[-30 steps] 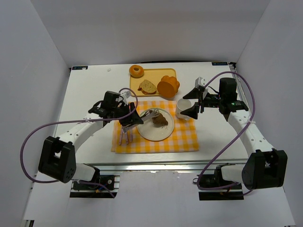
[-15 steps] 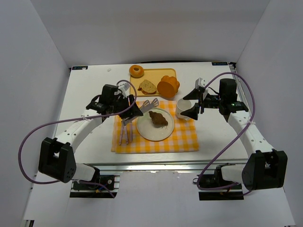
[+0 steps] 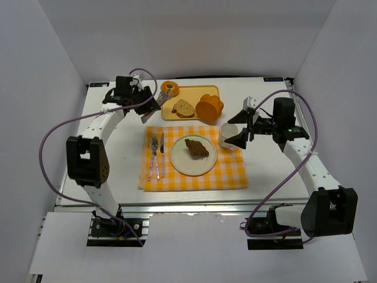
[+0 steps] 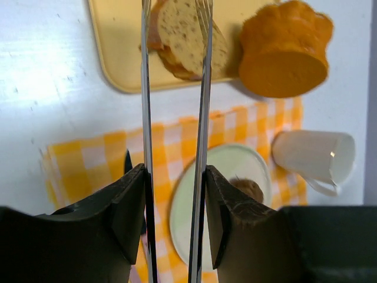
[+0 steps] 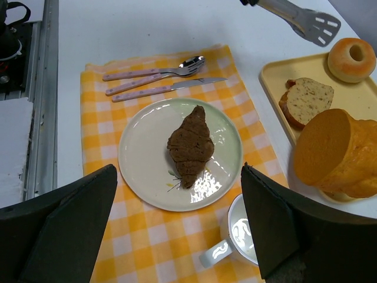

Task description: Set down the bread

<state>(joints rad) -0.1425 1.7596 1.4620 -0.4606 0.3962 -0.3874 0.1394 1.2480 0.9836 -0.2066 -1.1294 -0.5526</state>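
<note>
The dark brown bread chunk [image 3: 197, 147] lies on the pale green plate [image 3: 179, 162]; it also shows in the right wrist view [image 5: 190, 145] and the left wrist view [image 4: 246, 190]. The tan speckled slice [image 3: 184, 108] [image 4: 185, 41] [image 5: 306, 100] lies on the yellow tray [image 3: 206, 91]. My left gripper [image 3: 151, 108] [image 4: 175, 177] is shut on metal tongs [image 4: 203, 88] [image 3: 161, 97]. The tong tips are empty and hang over the slice at the tray's left side. My right gripper [image 3: 241, 127] [image 5: 177, 236] is open and empty above the white mug [image 3: 227, 135].
A ring donut [image 3: 170, 88] and an orange fluted cake [image 3: 209, 107] sit on the tray. A fork, spoon and knife [image 3: 156, 156] lie left of the plate on the yellow checked cloth [image 3: 230, 171]. White walls stand on three sides.
My left arm has drawn the tongs back from the plate, leaving the dark chunk on it, and swung forward to the tray's left end. The right arm has not moved.
</note>
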